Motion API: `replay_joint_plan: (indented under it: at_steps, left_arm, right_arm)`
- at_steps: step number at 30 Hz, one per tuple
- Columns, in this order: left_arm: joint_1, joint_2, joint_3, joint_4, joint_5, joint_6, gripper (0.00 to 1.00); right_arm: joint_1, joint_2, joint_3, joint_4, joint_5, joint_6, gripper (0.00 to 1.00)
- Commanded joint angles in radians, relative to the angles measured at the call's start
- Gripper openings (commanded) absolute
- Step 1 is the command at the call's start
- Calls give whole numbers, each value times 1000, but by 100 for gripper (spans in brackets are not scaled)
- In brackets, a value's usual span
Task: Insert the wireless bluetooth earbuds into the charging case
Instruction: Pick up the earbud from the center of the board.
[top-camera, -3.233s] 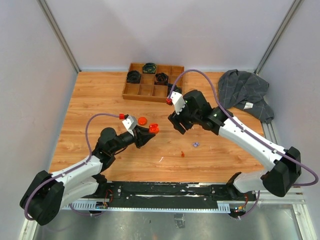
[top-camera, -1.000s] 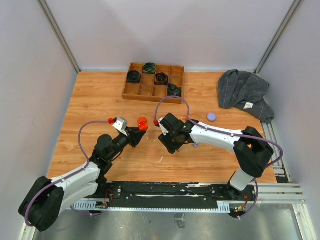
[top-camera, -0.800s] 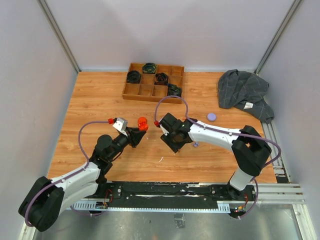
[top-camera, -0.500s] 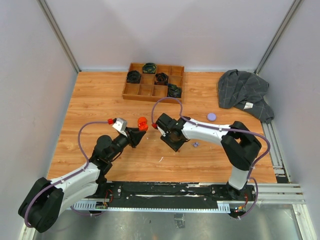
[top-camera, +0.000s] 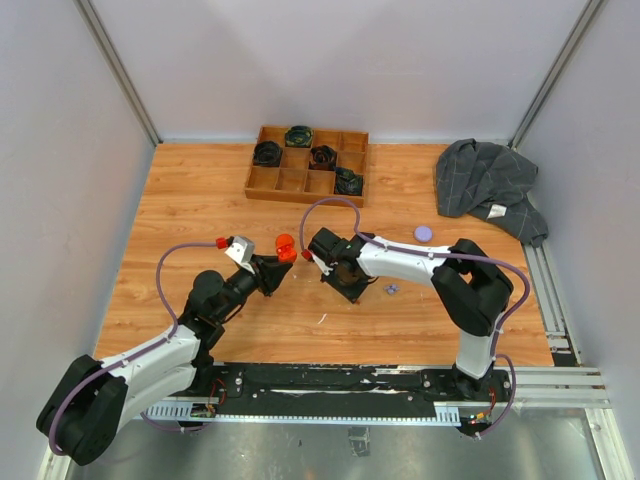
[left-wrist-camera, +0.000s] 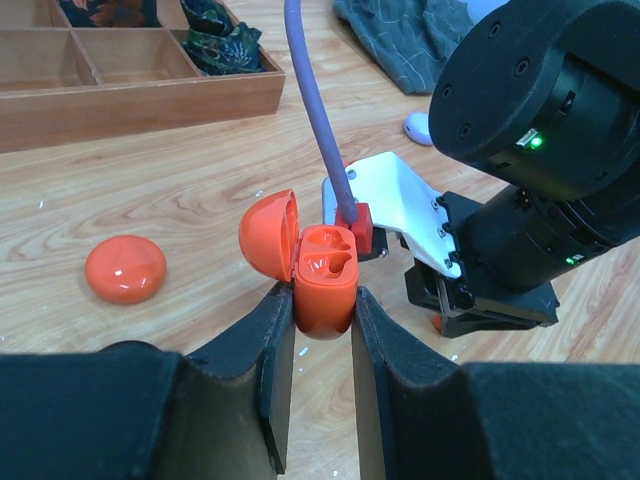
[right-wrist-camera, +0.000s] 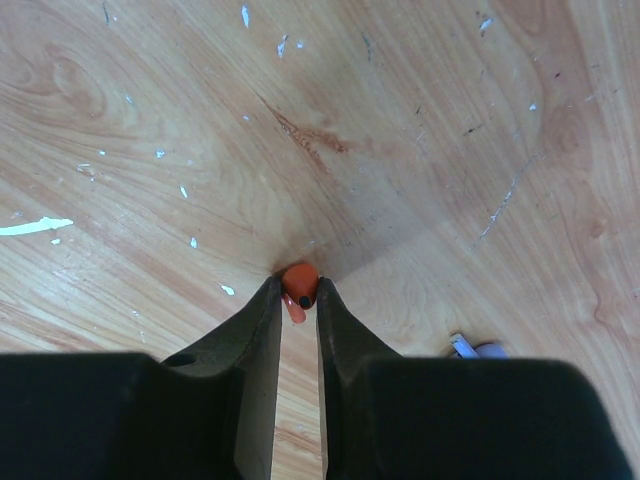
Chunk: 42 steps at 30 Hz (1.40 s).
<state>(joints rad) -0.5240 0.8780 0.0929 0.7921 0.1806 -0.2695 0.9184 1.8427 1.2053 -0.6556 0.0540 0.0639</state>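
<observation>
My left gripper is shut on the orange charging case, which is held above the table with its lid flipped open to the left and both wells showing. In the top view the case sits at the left gripper's tip. Just to its right, my right gripper points down at the table. In the right wrist view its fingers are shut on a tiny orange-red earbud resting on the wood. A pale lavender earbud lies to the right of it.
A closed orange puck lies just behind the held case. A lavender puck sits further right. The wooden compartment tray with dark items stands at the back, and a grey cloth at the back right. White slivers dot the wood.
The right gripper has shifted toward the front, come down to the table and closed on the orange-red earbud. The left gripper has moved a little left with the case.
</observation>
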Motion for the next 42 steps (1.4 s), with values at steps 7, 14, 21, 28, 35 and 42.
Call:
replay_joint_plan:
  at_steps: [7, 14, 21, 28, 35, 42]
  left_arm:
    - [5, -23, -44, 149, 78, 29, 1]
    - [5, -29, -113, 335, 147, 51, 1]
    - [5, -34, -154, 450, 202, 66, 2]
    - [4, -33, -179, 529, 271, 102, 2]
    - [-5, -8, -186, 593, 332, 110, 7]
    - [-13, 24, -185, 637, 376, 115, 8]
  right_arm:
    - [-15, -75, 1, 16, -10, -10, 11]
    - [-15, -236, -38, 96, -42, 20, 11]
    - [-12, -433, -113, 231, -65, 77, 11]
    - [1, -619, -211, 446, -130, 138, 10]
    - [17, -746, -294, 650, -211, 193, 9]
    - [50, -785, -354, 849, -278, 231, 9]
